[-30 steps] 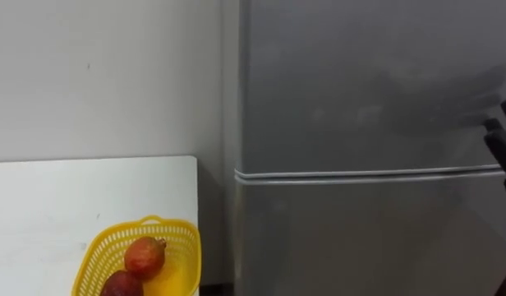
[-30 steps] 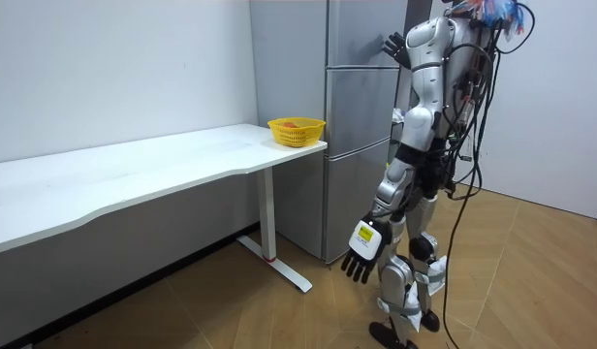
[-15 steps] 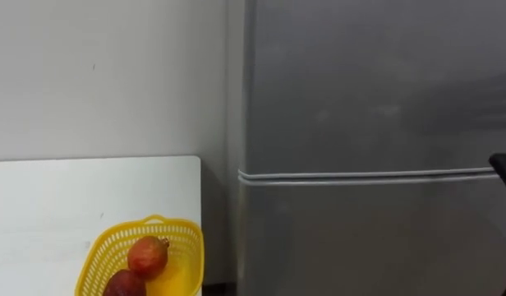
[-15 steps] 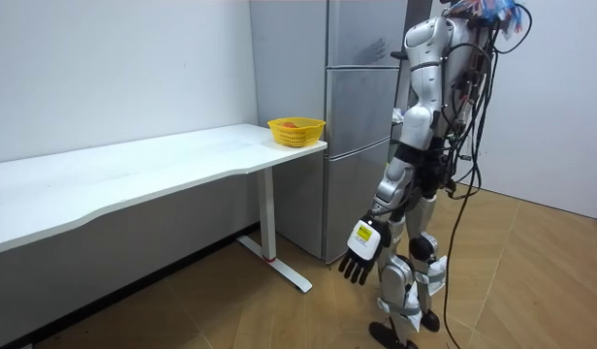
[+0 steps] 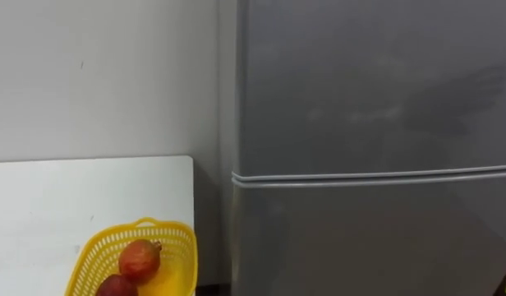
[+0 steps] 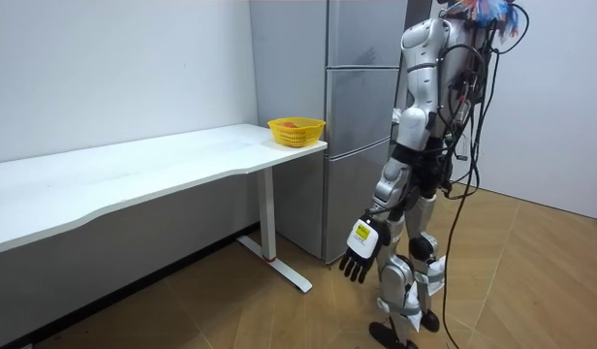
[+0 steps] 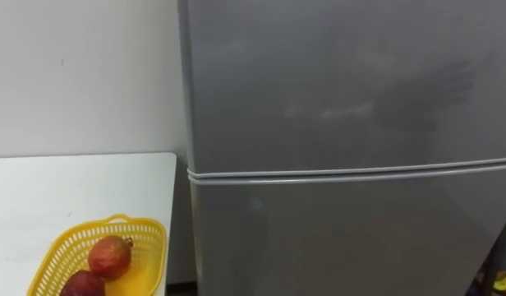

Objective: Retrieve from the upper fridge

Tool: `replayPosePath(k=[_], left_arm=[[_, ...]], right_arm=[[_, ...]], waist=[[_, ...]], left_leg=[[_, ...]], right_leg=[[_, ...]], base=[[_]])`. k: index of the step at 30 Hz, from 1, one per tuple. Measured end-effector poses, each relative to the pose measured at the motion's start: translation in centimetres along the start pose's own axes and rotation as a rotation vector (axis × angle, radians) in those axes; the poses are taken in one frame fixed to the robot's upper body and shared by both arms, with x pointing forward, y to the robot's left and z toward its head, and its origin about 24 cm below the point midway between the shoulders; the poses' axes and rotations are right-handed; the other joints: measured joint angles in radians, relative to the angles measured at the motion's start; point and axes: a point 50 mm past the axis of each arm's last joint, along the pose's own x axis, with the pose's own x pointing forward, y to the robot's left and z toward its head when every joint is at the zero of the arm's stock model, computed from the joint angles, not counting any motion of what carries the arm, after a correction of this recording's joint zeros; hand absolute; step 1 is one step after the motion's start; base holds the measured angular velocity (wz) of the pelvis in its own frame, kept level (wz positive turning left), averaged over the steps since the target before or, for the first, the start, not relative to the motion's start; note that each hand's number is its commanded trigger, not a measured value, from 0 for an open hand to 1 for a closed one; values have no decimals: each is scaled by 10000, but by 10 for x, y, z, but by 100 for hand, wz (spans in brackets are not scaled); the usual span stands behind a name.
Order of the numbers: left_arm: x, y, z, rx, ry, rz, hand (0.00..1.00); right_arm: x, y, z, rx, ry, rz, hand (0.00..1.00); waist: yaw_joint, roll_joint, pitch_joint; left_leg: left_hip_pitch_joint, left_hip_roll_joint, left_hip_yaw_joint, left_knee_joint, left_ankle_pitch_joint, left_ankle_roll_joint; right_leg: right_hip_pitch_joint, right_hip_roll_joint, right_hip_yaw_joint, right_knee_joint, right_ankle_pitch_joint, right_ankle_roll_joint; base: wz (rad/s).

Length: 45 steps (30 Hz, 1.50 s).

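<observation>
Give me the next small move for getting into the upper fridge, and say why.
Probably raise a hand to the upper door and feel along its side edge for a grip. That door is shut, so nothing inside can be reached yet, and no handle shows on its face. The left hand hangs open and empty beside the leg, away from the fridge.

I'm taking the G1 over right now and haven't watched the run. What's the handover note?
Left hand: open, empty, hanging at its side.
Right hand: a dark shape at the right eye view's lower right corner; open.
Robot stands facing the fridge; upper door and lower door are shut.
Yellow basket with fruit sits on the white table beside it.
Done: nothing retrieved.
To do: open the upper door, take the item out; contents unseen.
</observation>
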Motion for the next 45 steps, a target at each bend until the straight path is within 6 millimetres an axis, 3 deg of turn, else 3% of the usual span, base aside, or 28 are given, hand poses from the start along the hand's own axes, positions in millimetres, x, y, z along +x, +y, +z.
replayPosePath(k=[4,6,14,19,24,34,45], left_arm=[[0,-3,0,180,7,-97,0],[1,-2,7,248,-125,-37,0],[1,-3,18,285,-455,-66,0],[0,-2,20,287,-507,-15,0],[0,-2,16,259,-389,-75,0],[-1,-2,11,135,-216,-355,0],[1,-6,14,119,-140,-739,0]], right_arm=[[-20,-5,-36,-1220,1187,103,0],[-31,-8,-62,-2442,1909,453,0],[-70,-10,-113,-4299,3944,1850,0],[-97,-23,-140,-5288,5244,2591,0],[-128,-53,-175,-6813,7332,3186,0],[-172,-86,-200,-7508,10166,4094,0],[-210,-101,-211,-5674,13422,4059,0]], waist=[[24,133,19],[3,177,-10],[170,147,-41],[268,132,-48],[392,184,-54],[546,215,9],[520,249,11]], left_leg=[[-27,-7,50,-44,-2,2],[-19,-12,21,-81,-2,5],[60,-20,35,-100,0,6],[86,-20,12,-103,-1,5],[95,-9,-4,-78,-1,4],[179,-31,-257,-73,-1,4],[176,-40,-252,-70,-3,3]], right_leg=[[-90,18,192,16,-3,5],[-80,11,171,4,-5,9],[-28,15,229,-14,-5,9],[133,6,136,-40,-4,9],[242,-12,34,-146,-3,8],[345,-98,-60,-184,-35,37],[378,-99,-93,-312,-50,56]], base=[[-9],[-3],[0],[5],[3],[5],[0]])
